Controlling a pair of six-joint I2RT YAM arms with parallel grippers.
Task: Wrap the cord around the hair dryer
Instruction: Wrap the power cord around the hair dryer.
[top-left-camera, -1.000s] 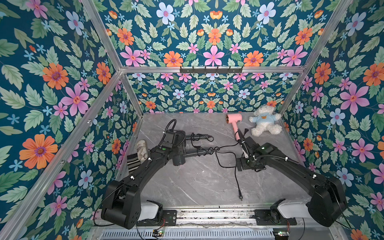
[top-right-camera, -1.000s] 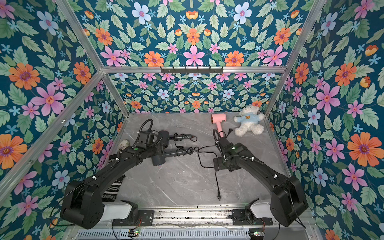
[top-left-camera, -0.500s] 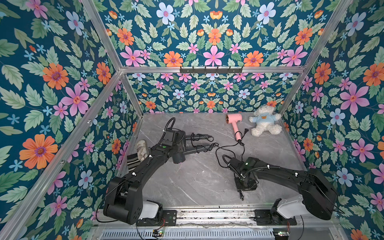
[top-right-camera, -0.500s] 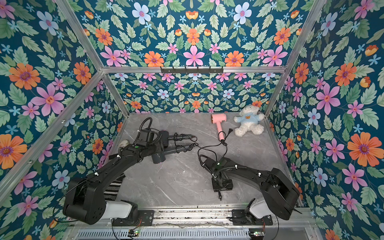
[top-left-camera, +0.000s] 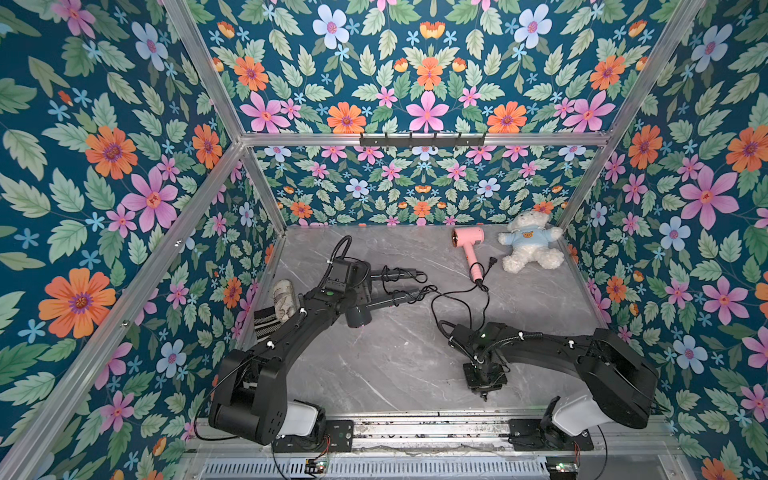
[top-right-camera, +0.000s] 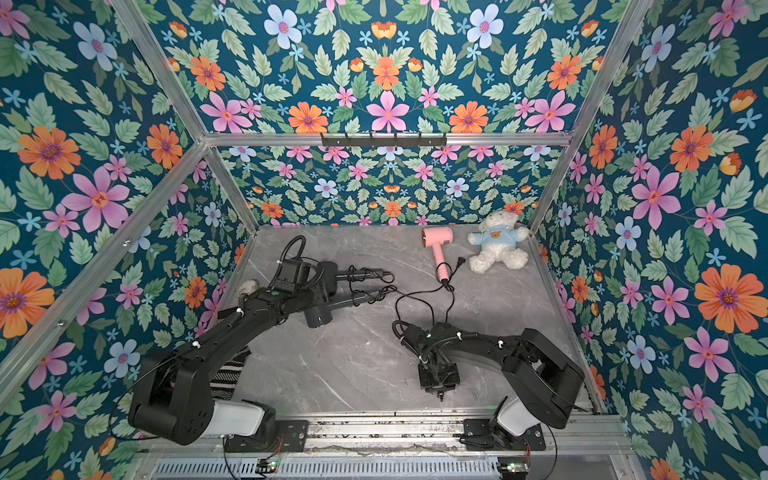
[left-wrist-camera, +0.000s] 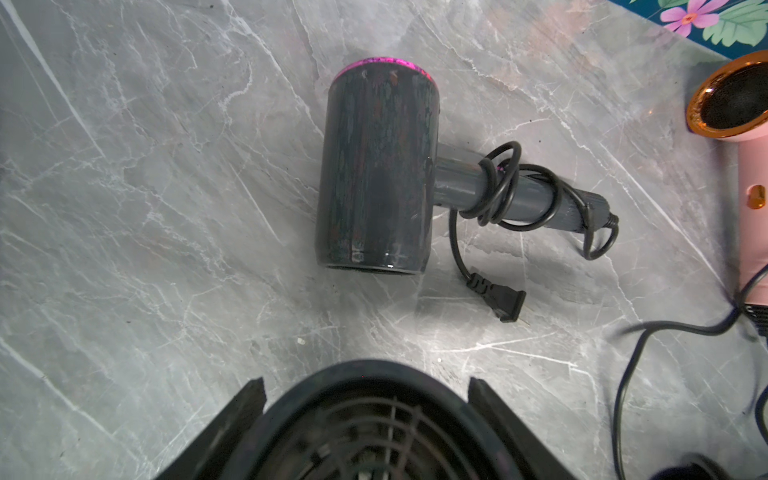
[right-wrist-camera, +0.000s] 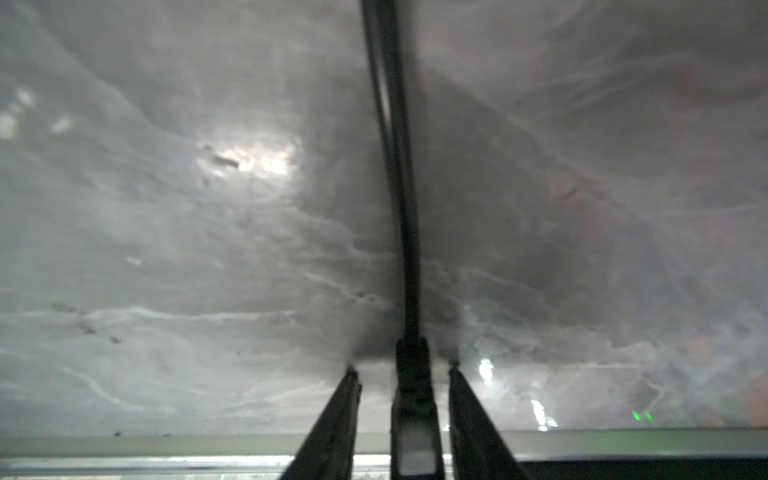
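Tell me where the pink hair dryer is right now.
In both top views, the pink hair dryer lies far back on the right side, beside the teddy bear.

Colleague: Top views?
Operator: I read bright, even overhead light on the grey marble tabletop; shadows are soft.
Colleague: Wrist views?
Operator: Left: sharp, evenly lit. Right: dim and smeared; I see the thin black cord out of focus near a white glare patch.

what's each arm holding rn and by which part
The left end effector grips a dark hair dryer by its barrel, at the grilled end. The right end effector straddles a cord plug, gaps either side, holding nothing yet.
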